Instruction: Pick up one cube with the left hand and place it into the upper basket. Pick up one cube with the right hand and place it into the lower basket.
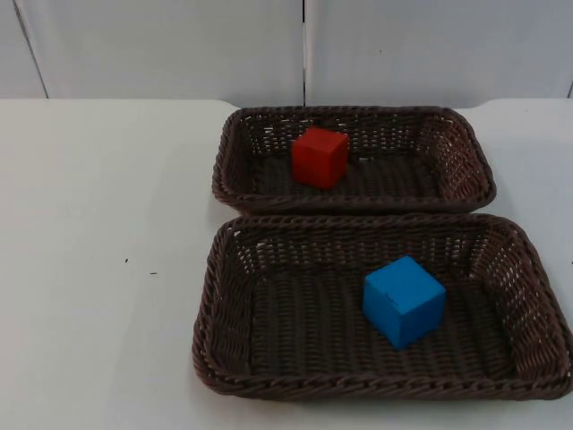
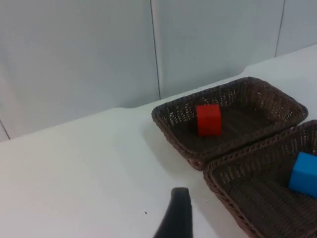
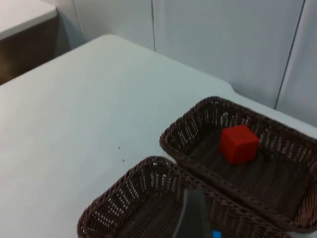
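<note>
My left gripper [image 2: 174, 218] hangs above bare table [image 1: 98, 269] to the left of the baskets, and my right gripper [image 3: 193, 218] points toward the lower basket [image 1: 224, 296]; I see one black fingertip of each, so I cannot tell whether either is open or closed. Neither seems to carry anything. Out from the left one, to its right and farther off, the red cube [image 1: 320, 158] sits inside the upper basket [image 1: 235, 148], left of its middle. The blue cube [image 1: 404, 301] rests in the lower basket, right of centre. With both cubes lying in their baskets, I judge the placing done.
</note>
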